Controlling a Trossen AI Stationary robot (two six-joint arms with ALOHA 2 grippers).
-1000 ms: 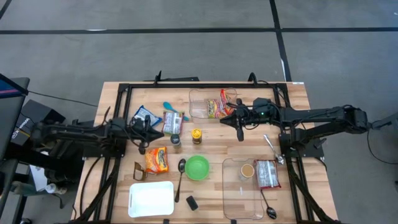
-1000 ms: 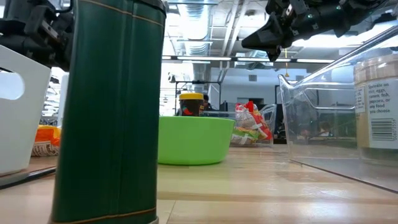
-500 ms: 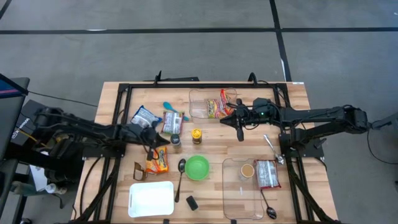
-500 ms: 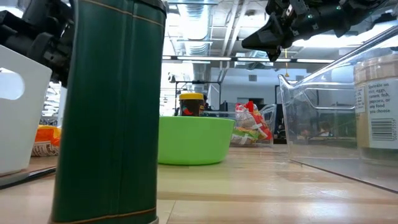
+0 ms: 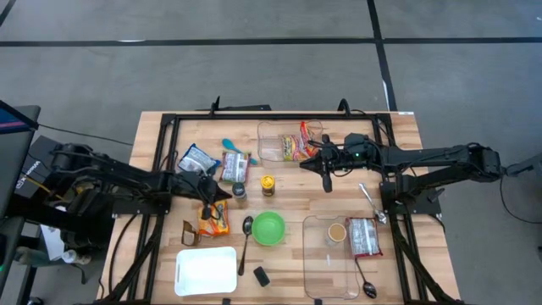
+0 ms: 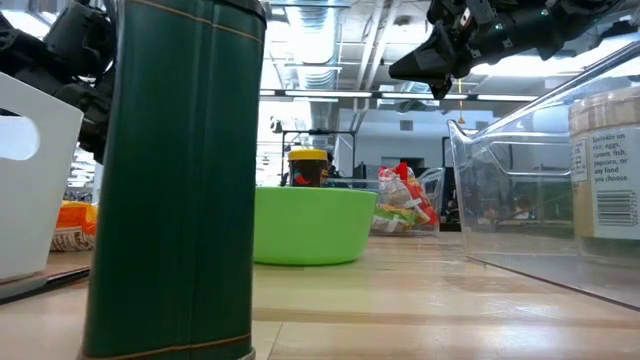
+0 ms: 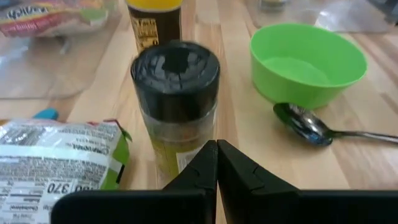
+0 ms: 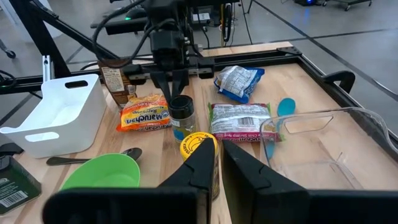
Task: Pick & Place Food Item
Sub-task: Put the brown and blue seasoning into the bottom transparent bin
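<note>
The left gripper (image 5: 213,201), fingers together and holding nothing, hangs just beside the spice jar (image 7: 175,99), probably the food item. If it descends closed it may topple the jar toward the green bowl (image 5: 268,227). The right gripper (image 5: 326,180) waits closed beyond the jar.

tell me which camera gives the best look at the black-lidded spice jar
The left wrist view: the spice jar stands upright and close, right in front of the shut left gripper. The right wrist view shows it smaller; the high view only its lid. The low view does not show it.
</note>
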